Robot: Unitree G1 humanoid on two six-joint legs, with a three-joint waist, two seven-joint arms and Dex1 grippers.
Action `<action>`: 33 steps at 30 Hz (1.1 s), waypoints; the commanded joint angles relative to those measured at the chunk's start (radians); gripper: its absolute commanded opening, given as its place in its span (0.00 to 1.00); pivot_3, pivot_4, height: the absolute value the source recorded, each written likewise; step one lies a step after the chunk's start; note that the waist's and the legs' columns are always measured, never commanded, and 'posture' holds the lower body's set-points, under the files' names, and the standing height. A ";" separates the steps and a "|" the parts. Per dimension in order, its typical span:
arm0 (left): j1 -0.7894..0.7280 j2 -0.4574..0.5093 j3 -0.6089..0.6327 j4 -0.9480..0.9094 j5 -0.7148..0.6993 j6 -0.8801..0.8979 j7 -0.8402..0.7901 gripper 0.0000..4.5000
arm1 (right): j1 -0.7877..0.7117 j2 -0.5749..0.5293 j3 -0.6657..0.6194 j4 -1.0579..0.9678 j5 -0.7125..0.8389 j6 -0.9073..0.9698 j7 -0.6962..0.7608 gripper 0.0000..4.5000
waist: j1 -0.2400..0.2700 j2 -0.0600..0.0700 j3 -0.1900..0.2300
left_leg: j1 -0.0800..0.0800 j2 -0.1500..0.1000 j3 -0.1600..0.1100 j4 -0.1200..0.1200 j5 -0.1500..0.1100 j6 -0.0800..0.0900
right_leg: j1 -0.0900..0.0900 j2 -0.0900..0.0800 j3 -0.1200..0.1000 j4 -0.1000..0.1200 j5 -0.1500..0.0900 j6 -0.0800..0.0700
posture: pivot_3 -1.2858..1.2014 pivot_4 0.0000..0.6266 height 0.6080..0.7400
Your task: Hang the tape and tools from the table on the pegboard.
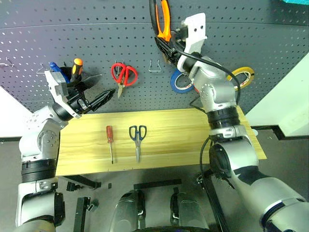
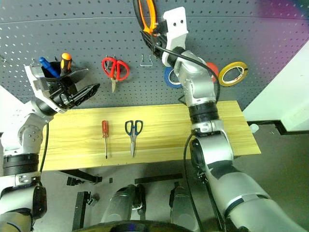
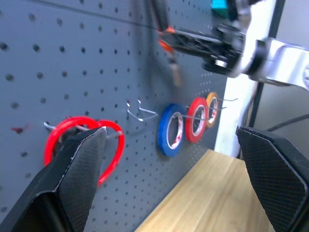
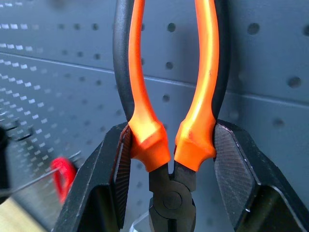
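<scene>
My right gripper (image 4: 171,145) is shut on the orange-and-black pliers (image 1: 161,19), raised high against the dark grey pegboard (image 1: 72,29). It grips them low on the handles, near the pivot. The red tape (image 3: 197,121) hangs on a peg between a blue and a yellow roll, partly behind my right arm (image 2: 213,68). On the light wood table (image 1: 169,130) lie the red-handled screwdriver (image 1: 110,140) and the blue-handled scissors (image 1: 137,137), side by side. My left gripper (image 1: 106,84) hovers open and empty above the table's left end, pointing at the board.
Red-handled scissors (image 1: 124,75) hang on the pegboard, with a bare wire hook (image 1: 154,67) to their right. A blue roll (image 1: 179,82) and a yellow roll (image 1: 244,76) hang further right. A holder with an orange-and-black screwdriver (image 1: 76,67) sits behind my left gripper.
</scene>
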 commanded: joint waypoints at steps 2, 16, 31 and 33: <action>0.009 0.008 -0.005 -0.055 0.009 -0.002 -0.004 1.00 | -0.118 0.018 -0.015 0.181 -0.015 -0.162 -0.036 0.46 | -0.004 0.000 0.000 | 0.000 0.000 0.000 0.000 0.000 0.000 | 0.000 0.000 0.000 0.000 0.000 0.000 | 0.58 0.06 1.00; 0.022 0.013 -0.001 -0.046 0.026 -0.014 0.000 1.00 | -0.141 0.090 0.011 0.416 -0.070 -0.280 -0.102 0.46 | -0.014 -0.001 -0.014 | 0.003 0.000 0.000 0.000 0.001 -0.003 | 0.001 0.000 0.001 0.003 0.000 -0.001 | 0.59 0.06 1.00; 0.016 0.004 -0.006 -0.038 0.033 -0.022 0.000 1.00 | -0.123 0.098 -0.017 0.508 -0.087 -0.291 -0.150 0.46 | -0.012 -0.002 -0.037 | 0.004 0.000 -0.001 0.000 0.001 -0.004 | 0.002 0.000 0.001 0.004 0.000 -0.001 | 0.58 0.05 1.00; 0.014 0.002 -0.007 -0.037 0.034 -0.022 0.000 1.00 | -0.126 0.100 -0.026 0.518 -0.083 -0.305 -0.153 0.46 | -0.012 -0.003 -0.041 | 0.004 0.000 -0.001 0.000 0.001 -0.004 | 0.002 0.000 0.001 0.004 0.000 -0.001 | 0.58 0.05 1.00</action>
